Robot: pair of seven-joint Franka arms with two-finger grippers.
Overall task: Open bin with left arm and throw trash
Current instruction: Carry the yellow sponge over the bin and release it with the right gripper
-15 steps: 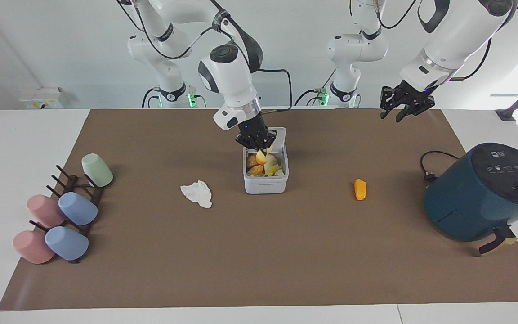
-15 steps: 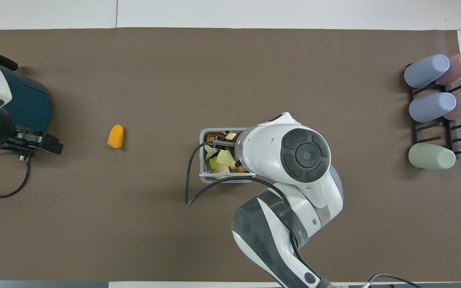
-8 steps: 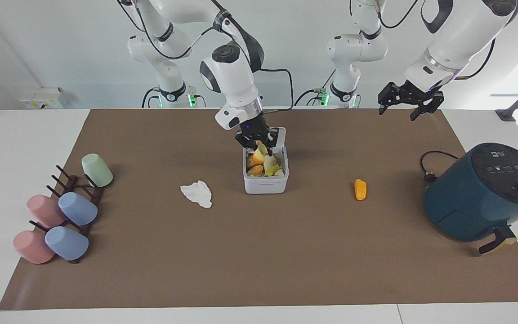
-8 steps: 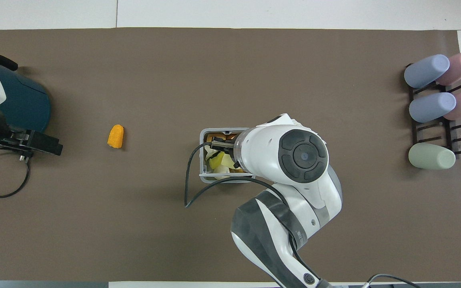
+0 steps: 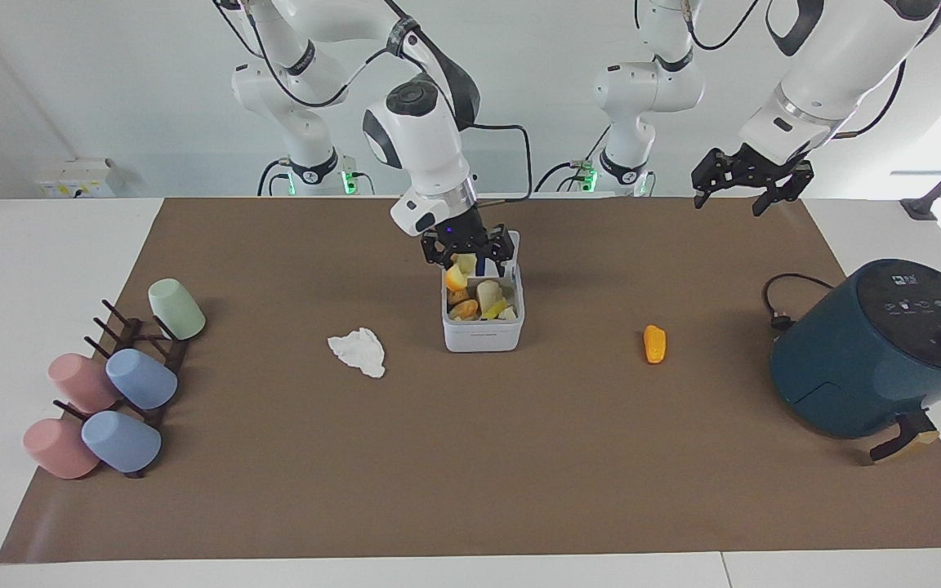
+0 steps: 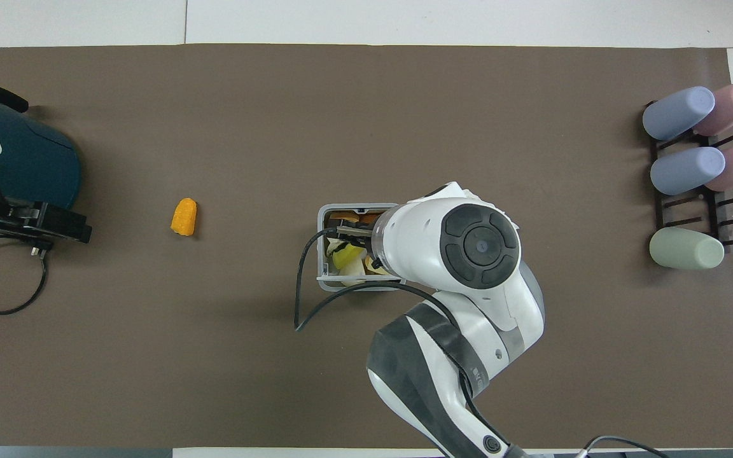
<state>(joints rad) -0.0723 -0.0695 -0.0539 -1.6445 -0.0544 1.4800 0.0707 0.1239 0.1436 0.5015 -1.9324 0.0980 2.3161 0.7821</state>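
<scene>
Fingers spread, the right arm's black two-finger pincer (image 5: 468, 252) hangs just over the small white square plastic bin (image 5: 483, 331), whose top is open — yellow and orange scraps (image 5: 479, 300) fill it. Toward the right arm's end of the brown-covered table (image 5: 470, 482) lies a crumpled white tissue (image 5: 358, 351); toward the left arm's end, a small orange oblong piece (image 5: 654, 344). The left arm's pincer (image 5: 752, 176) waits aloft with fingers apart, over the table's edge near the dark-teal air fryer (image 5: 879, 347).
</scene>
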